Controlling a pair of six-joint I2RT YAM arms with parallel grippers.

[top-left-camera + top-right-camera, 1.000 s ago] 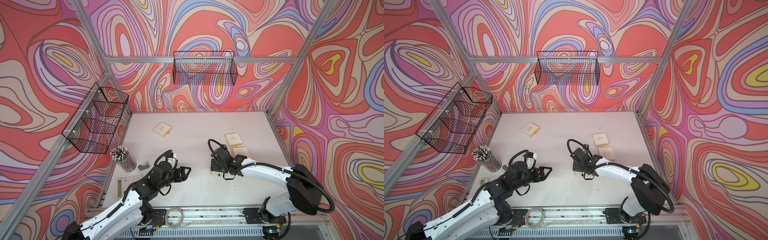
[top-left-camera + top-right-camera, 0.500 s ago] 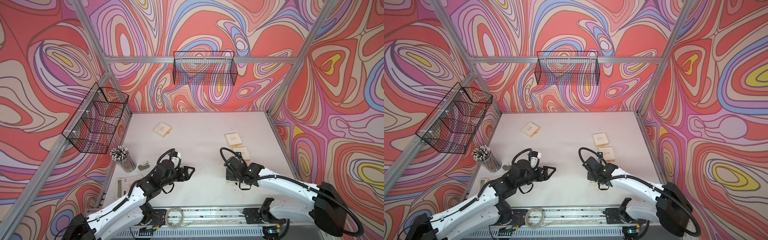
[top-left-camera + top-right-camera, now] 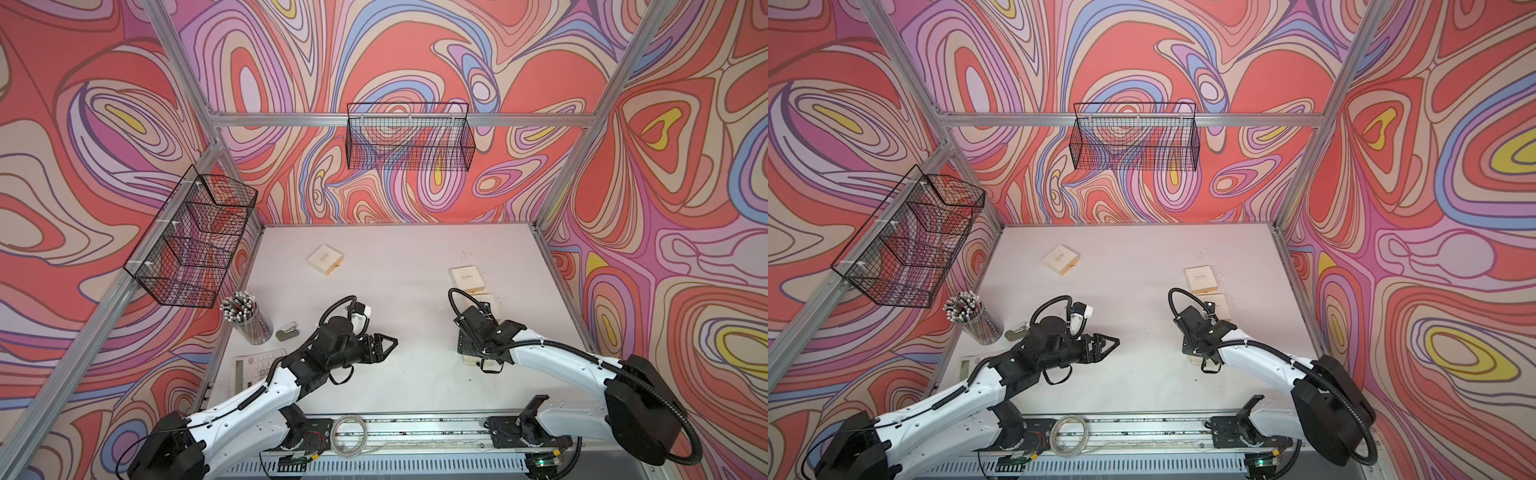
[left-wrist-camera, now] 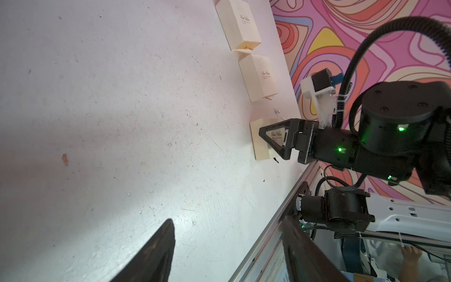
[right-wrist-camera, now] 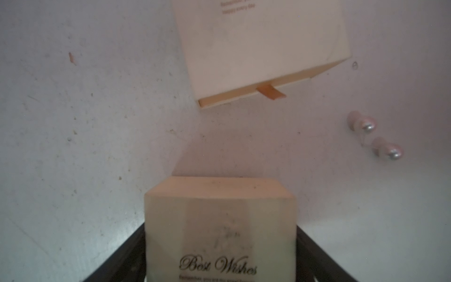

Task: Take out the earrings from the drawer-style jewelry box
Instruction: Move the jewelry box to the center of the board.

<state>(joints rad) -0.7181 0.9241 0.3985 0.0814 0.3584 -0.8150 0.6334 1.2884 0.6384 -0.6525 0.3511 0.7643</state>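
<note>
Two pearl earrings [image 5: 374, 138] lie loose on the white table [image 3: 415, 291], apart from the boxes; in the left wrist view the earrings [image 4: 277, 111] are a tiny speck. My right gripper [image 5: 220, 227] is shut on a cream "Best Wishes" jewelry box [image 5: 219, 219], one finger flush against each side. In both top views that box [image 3: 468, 360] [image 3: 1196, 360] peeks out under the right gripper [image 3: 467, 351] near the front right. The box's drawer is hidden. My left gripper [image 3: 388, 345] [image 4: 227, 222] hangs open over bare table near the middle.
Two more cream boxes [image 3: 467, 277] [image 3: 487, 300] lie behind the held one, and another [image 3: 325, 260] at the back left. A pencil cup [image 3: 249, 320], a small stapler [image 3: 287, 331] and a calculator [image 3: 253, 368] stand at the front left. Wire baskets [image 3: 409, 141] hang on the walls.
My right gripper has carried the cream box from the table's middle toward the right side. The left gripper has edged a little to the right.
</note>
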